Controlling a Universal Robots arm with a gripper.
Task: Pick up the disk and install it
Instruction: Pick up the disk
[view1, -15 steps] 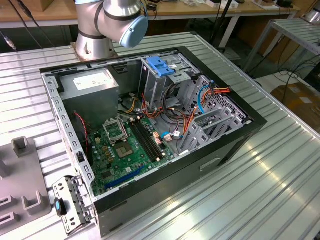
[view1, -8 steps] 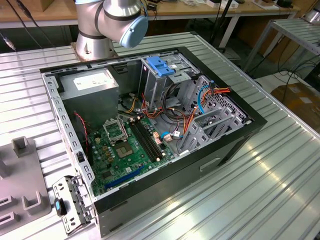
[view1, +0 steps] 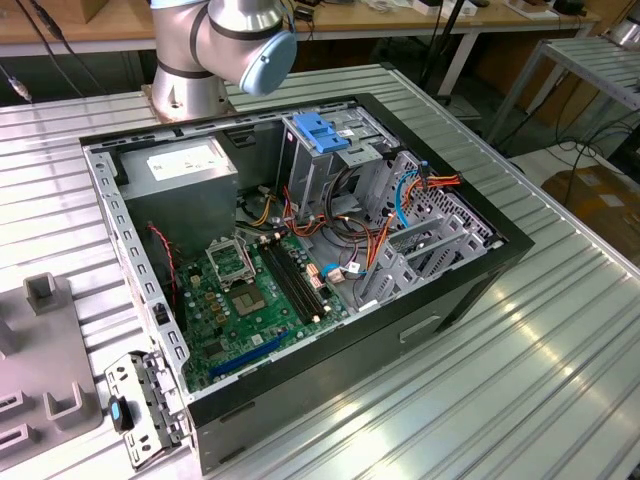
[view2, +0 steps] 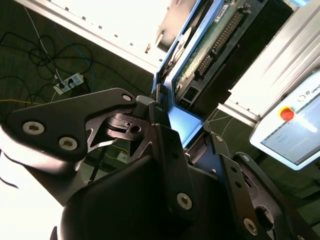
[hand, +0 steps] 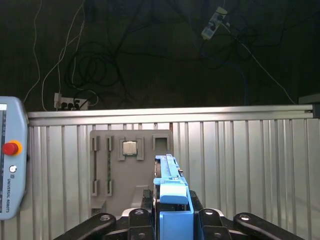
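In both wrist views my gripper (hand: 172, 222) is shut on the disk (hand: 171, 187). In the first wrist view the disk stands on edge between the black fingers (hand: 212, 220), its bright blue side rail facing the camera. In the second wrist view, the disk (view2: 205, 47) shows its green circuit board, a connector strip and a blue rail running away from the gripper (view2: 182, 125). In the exterior view the open computer case (view1: 440, 300) lies on the ribbed metal table, with its drive cage (view1: 340, 165) at the far side.
A light-blue latch plate (view1: 320, 130) tops the drive cage, with orange and blue cables (view1: 400, 200) beside it. The arm's base (view1: 215, 50) stands behind the case. A grey fixture plate (hand: 107, 167) holds a small square chip. A teach pendant (hand: 10, 165) sits at the table's edge.
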